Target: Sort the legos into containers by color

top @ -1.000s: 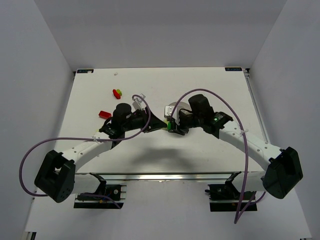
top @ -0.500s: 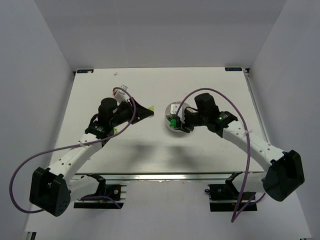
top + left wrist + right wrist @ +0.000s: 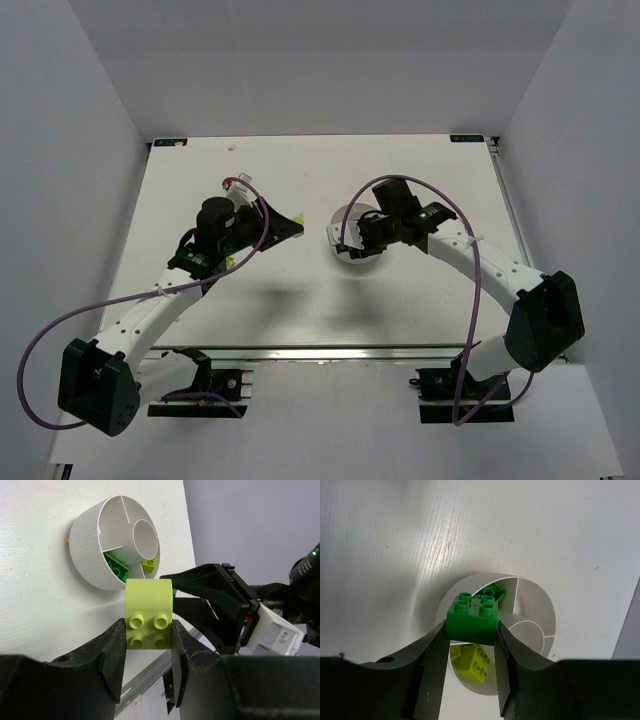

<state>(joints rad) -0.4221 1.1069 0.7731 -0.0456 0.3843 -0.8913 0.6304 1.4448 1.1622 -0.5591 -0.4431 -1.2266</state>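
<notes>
The right gripper (image 3: 470, 631) clamped a green brick (image 3: 472, 616) over the white dish (image 3: 541, 599), a lime brick (image 3: 471, 661) and second green brick (image 3: 493, 593) inside

The dish (image 3: 90, 555) is white plastic, its outer wall finely ribbed, its inner walls smooth with a soft sheen. The lime brick (image 3: 148, 600) is smooth, satin plastic. The green brick (image 3: 470, 625) is glossier, with highlights on its studs. The bench (image 3: 395, 540) is white, with a fine linear grain and a dull shine. The left end effector (image 3: 148, 632) and right end effector (image 3: 471, 630) are black matt plastic, faintly grainy.
</notes>
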